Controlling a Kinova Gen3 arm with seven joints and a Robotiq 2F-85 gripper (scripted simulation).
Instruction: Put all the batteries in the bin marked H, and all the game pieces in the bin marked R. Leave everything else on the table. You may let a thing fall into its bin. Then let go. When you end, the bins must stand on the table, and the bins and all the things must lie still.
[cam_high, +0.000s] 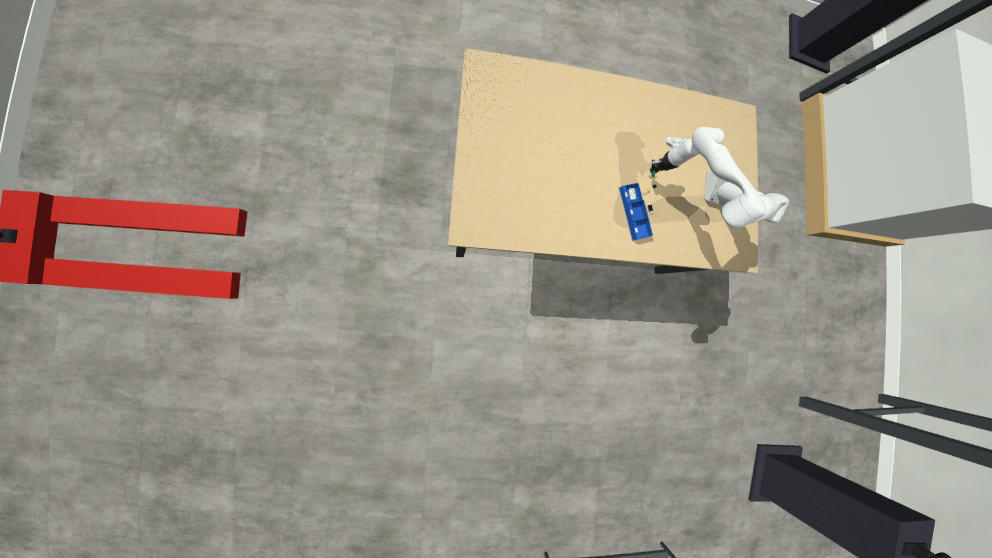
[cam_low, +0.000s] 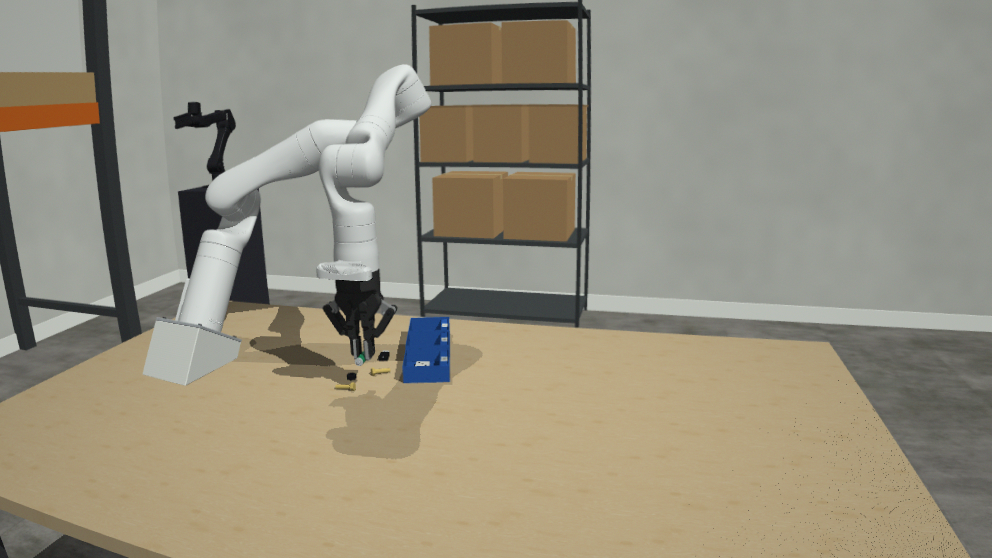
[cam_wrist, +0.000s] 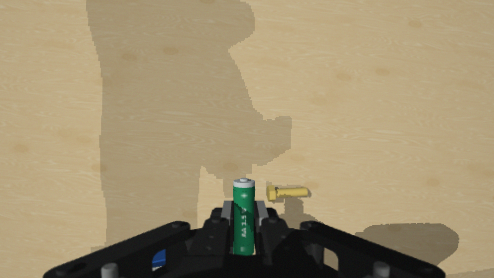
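The gripper (cam_wrist: 244, 227) is clamped on a green battery (cam_wrist: 244, 215), which lies level across the fingertips, its capped end pointing sideways. In the exterior view the gripper (cam_low: 360, 350) points straight down and hangs just above the table, a little to the left of the blue bins (cam_low: 426, 343), with the battery (cam_low: 360, 359) at its tip.

The bins stand in 1 row on the table; their letters are too small to read. Between the gripper and the bins lie a yellow bolt (cam_low: 379, 371) and a small black piece (cam_low: 383, 356). In front of the gripper, further from the bins, lie a 2nd bolt (cam_low: 344, 385) and another black piece (cam_low: 351, 376). From above, the bins (cam_high: 636, 211) sit just beside the gripper (cam_high: 655, 165).
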